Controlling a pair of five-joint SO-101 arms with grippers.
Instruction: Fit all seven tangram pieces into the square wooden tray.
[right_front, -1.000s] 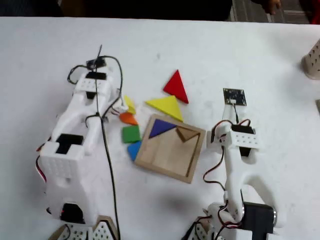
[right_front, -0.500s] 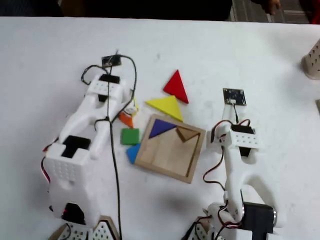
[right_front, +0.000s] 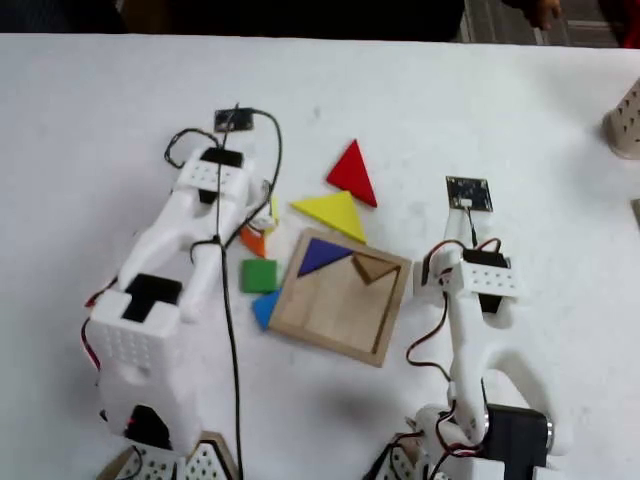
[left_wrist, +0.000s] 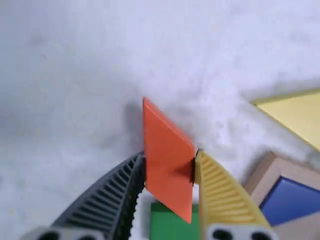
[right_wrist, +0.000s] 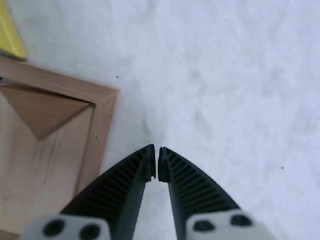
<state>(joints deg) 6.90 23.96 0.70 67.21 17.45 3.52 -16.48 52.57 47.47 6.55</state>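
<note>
A white table (right_front: 520, 100) carries a beige perforated block (right_front: 626, 122) near its right edge.

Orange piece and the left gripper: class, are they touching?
Touching. The left wrist view shows the orange piece pinched by the left gripper, one of its jaws against each side.

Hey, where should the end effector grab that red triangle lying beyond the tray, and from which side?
From straight above, since the red triangle lies flat on the table. Probably pinch across its two edges near the far tip: that end is narrow and clear of the yellow triangle.
</note>
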